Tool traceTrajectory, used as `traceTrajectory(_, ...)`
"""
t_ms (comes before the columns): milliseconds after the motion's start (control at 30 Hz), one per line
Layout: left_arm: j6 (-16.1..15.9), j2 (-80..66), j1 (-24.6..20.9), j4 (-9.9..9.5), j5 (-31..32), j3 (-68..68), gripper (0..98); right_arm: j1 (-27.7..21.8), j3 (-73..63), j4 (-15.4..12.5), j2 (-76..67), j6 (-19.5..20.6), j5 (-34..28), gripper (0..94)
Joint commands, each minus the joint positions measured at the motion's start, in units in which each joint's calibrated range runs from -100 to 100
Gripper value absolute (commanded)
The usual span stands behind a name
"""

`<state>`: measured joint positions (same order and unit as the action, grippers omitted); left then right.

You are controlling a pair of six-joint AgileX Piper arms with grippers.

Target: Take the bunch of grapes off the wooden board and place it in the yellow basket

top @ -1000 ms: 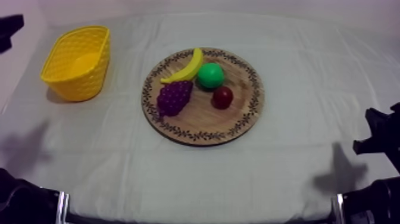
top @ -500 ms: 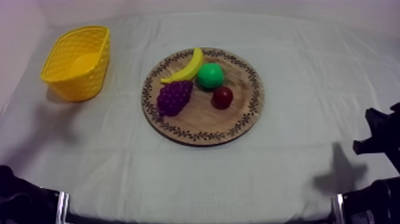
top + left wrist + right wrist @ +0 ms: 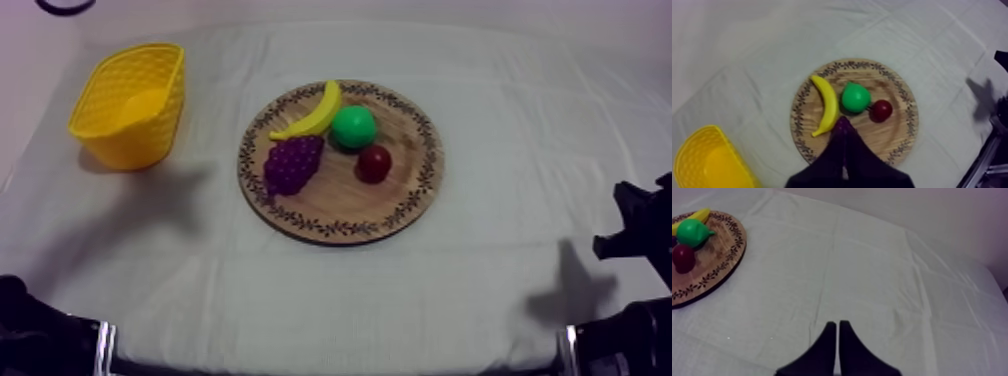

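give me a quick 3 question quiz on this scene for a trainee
1. True or false: the bunch of grapes lies on the wooden board.
2. The yellow basket stands at the robot's: A) left B) right
3. Fill in: the right hand is ___ (open or shut).
Key: 1 true; 2 A; 3 shut.

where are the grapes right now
In the top view the grapes lie on the board's left side, next to the banana and the pear, apart from the basket at the left.
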<state>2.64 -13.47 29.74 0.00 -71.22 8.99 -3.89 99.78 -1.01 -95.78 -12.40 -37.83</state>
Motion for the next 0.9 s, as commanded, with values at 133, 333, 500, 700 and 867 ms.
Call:
traceTrajectory(133, 1.45, 5.43, 1.48, 1.20, 1.42, 0.88, 0.0, -0.01, -0.01, 0.01, 0.02, -0.01, 0.01, 0.3)
traceTrajectory(333, 3.11, 13.29, 1.50, 2.60, 1.70, 0.91, 0.0, -0.01, -0.01, 0.01, 0.02, -0.02, 0.01, 0.3)
traceTrajectory(500, 4.25, 20.32, 1.32, 2.90, 1.73, -0.06, 0.0, -0.01, -0.01, 0.01, 0.02, -0.03, 0.01, 0.3)
traceTrajectory(700, 5.38, 26.37, 0.80, 3.33, 2.22, -0.59, 0.0, -0.01, -0.01, 0.01, 0.02, 0.01, 0.01, 0.3)
traceTrajectory(867, 5.70, 27.98, 0.48, 3.71, 4.22, 0.53, 0.0, -0.01, -0.01, 0.01, 0.02, 0.02, 0.01, 0.3)
